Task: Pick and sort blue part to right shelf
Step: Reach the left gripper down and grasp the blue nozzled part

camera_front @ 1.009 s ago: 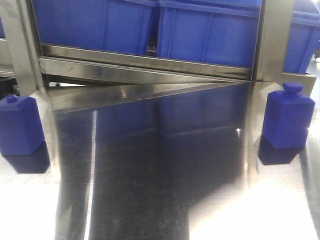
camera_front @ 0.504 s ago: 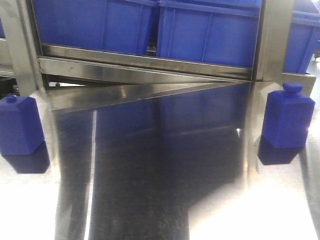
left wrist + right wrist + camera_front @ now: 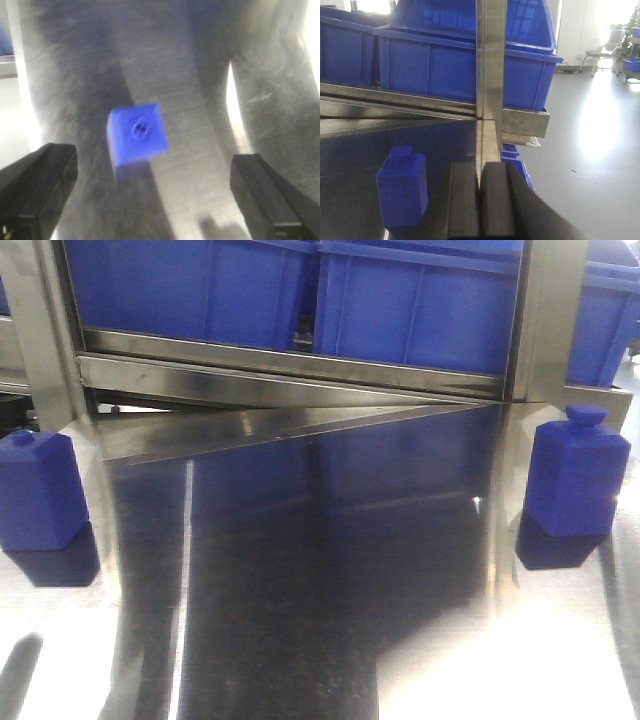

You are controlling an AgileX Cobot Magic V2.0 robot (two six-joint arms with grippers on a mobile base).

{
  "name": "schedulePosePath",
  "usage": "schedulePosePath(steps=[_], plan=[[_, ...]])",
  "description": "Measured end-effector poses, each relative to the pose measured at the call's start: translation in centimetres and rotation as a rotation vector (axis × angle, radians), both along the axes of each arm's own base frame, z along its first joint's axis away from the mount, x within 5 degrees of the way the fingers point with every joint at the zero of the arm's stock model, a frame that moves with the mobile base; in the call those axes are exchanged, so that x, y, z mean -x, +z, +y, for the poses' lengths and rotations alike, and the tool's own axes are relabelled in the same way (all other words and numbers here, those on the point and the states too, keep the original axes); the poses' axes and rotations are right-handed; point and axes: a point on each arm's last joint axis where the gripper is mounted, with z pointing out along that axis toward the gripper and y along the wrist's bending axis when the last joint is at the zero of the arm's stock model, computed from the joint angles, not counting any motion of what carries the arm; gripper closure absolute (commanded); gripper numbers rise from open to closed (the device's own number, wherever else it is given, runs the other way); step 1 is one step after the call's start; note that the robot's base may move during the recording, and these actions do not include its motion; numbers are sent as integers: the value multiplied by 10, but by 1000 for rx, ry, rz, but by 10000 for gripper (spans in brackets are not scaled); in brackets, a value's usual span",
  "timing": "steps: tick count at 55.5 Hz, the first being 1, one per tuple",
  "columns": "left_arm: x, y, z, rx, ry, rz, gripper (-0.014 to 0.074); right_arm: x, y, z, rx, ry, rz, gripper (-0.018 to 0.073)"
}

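Two blue parts, block-shaped with a small cap, stand upright on the shiny steel table (image 3: 330,640), one at the left (image 3: 38,490) and one at the right (image 3: 578,480). In the blurred left wrist view I look down on a blue part (image 3: 136,132). My left gripper (image 3: 155,195) hangs open above it, the part lying ahead of the fingers (image 3: 37,185) and nearer the left one. My right gripper (image 3: 480,200) is shut and empty, with a blue part (image 3: 402,187) just to its left. The right shelf (image 3: 487,65) rises behind it, holding large blue bins (image 3: 445,65).
The rack's steel front rail (image 3: 290,375) and upright posts (image 3: 545,320) border the table's far side, with blue bins (image 3: 410,300) above. A dark blurred shape (image 3: 20,670) shows at the front view's bottom left. Smaller blue bins (image 3: 517,167) sit on the floor beyond the table's right edge.
A dark blurred shape has come into the bottom left corner of the front view. Both blue parts stand where they were.
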Motion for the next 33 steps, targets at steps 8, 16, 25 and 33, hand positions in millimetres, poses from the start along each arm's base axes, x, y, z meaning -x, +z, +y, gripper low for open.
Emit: schedulePosePath(steps=[8, 16, 25, 33], plan=[[-32, -12, -15, -51, -46, 87, -66, 0, 0, 0, 0, 0, 0, 501], [-53, -26, -20, -94, 6, 180, -65, 0, 0, 0, 0, 0, 0, 501], [-67, -42, -19, -113, 106, 262, -65, 0, 0, 0, 0, 0, 0, 501], [-73, -59, -20, -116, 139, 353, -64, 0, 0, 0, 0, 0, 0, 501]])
